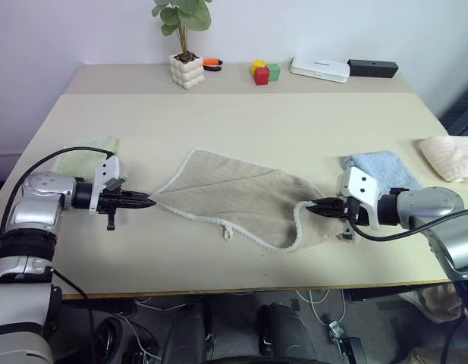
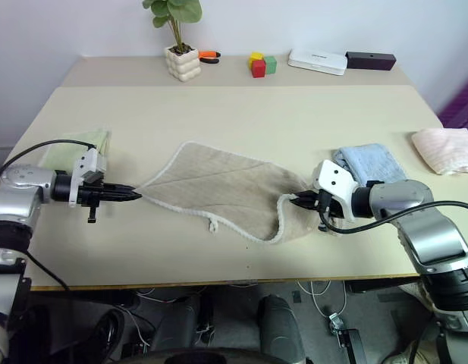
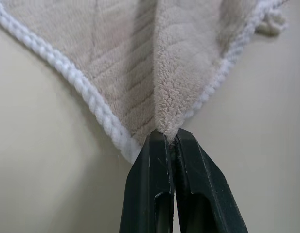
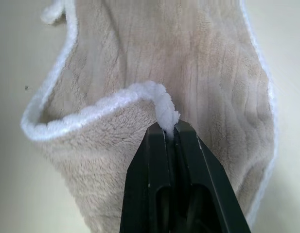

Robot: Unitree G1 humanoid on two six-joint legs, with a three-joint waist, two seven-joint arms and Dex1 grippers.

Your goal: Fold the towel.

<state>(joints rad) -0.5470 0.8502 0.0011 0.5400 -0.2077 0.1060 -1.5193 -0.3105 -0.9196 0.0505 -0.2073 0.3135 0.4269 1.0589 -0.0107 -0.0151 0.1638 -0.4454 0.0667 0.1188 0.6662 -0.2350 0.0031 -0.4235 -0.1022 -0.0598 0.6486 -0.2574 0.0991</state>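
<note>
The towel (image 1: 237, 197), beige-tan terry with a white stitched edge and a small white loop (image 1: 227, 231), is stretched across the middle of the table between my two arms. My left gripper (image 1: 148, 202) is shut on the towel's left corner, which the left wrist view shows pinched between the black fingers (image 3: 154, 160). On the right, my right gripper (image 1: 312, 205) is shut on the towel's white edging (image 4: 164, 109), lifting that end into a raised fold.
A folded pale green towel (image 1: 86, 155) lies behind my left arm, a folded light blue towel (image 1: 381, 167) behind my right gripper, and a pale pink cloth (image 1: 450, 155) at the right edge. A potted plant (image 1: 186, 64), coloured blocks (image 1: 265, 72), white and black boxes line the back.
</note>
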